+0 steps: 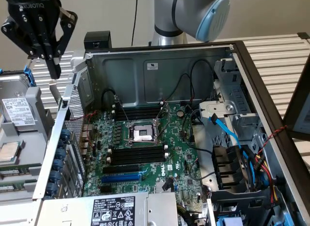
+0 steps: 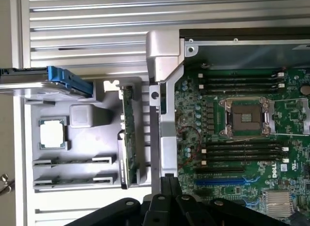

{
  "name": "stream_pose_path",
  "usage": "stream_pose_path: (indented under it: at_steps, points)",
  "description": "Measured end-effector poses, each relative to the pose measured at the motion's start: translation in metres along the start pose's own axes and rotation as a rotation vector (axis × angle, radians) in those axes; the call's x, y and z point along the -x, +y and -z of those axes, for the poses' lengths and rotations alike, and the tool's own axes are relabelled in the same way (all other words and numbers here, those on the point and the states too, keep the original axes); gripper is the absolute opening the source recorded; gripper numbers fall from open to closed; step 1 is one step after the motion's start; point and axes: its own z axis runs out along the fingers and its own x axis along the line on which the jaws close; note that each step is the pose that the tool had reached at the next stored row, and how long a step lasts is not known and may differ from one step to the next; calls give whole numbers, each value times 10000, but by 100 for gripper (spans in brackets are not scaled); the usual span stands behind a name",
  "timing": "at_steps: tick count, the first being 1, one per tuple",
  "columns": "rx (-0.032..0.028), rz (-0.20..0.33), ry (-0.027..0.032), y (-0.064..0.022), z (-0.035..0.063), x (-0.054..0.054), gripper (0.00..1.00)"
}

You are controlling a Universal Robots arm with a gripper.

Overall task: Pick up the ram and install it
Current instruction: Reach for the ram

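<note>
Pincer [image 1: 54,70] — clenched, seemingly empty — hangs over the case [image 2: 164,66] edge, near the ram [image 2: 72,162].

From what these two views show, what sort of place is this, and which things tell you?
Probably a robot workbench for computer assembly: an open desktop computer case with its motherboard bare, a grey parts tray holding a loose processor, and a robot arm with a gripper.

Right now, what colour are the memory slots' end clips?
The small plastic end clips are white, clearest in the exterior view.
</note>
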Motion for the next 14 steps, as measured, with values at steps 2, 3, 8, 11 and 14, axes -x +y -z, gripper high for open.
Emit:
stream_pose_path:
  at_steps: [2, 3, 8, 11, 14]
  points:
    - [-1, -2, 16, -6, 0, -93, 11]
    - [-3, -3, 35, -10, 0, -138, 11]
    - [-17, -12, 234, -26, 0, -362, 11]
    - [-27, -18, 380, -35, -1, -499, 11]
    - [-36, -25, 514, -44, -3, -637, 11]
